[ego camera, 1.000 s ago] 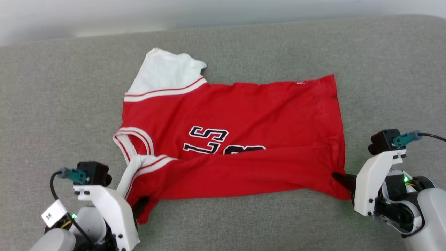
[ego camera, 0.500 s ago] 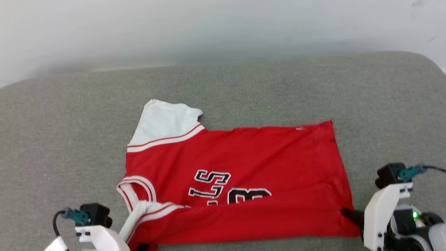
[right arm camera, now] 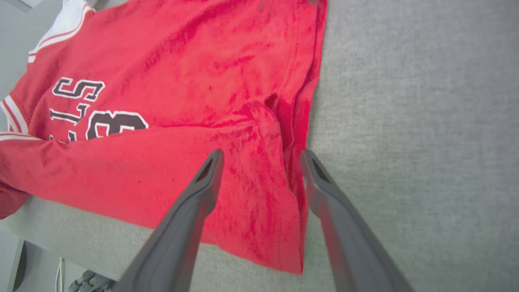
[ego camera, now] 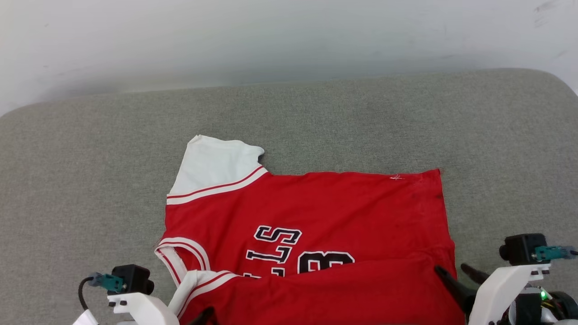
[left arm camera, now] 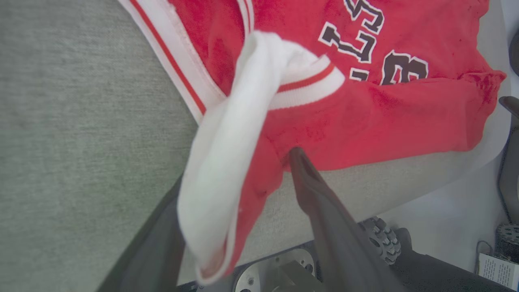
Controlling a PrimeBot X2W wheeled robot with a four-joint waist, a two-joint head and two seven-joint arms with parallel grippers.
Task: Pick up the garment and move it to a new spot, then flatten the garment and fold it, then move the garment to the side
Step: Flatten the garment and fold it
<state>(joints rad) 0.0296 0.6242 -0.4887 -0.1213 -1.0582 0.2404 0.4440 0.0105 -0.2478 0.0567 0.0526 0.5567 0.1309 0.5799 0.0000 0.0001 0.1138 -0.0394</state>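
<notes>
**Red jersey on the table, both grippers open**

The garment [ego camera: 316, 212] lies sideways at the near edge of the grey table [ego camera: 90, 180], mostly flat. It has a red body, and one white sleeve [ego camera: 216, 162] points toward the table's far side. A folded-over near strip partly covers the black, white-edged lettering [ego camera: 293, 253]. The left gripper [left arm camera: 239, 170] is open, with the second sleeve [left arm camera: 227, 134] draped over one finger. The right gripper [right arm camera: 261, 156] is open, straddling the hem corner [right arm camera: 292, 227].
</notes>
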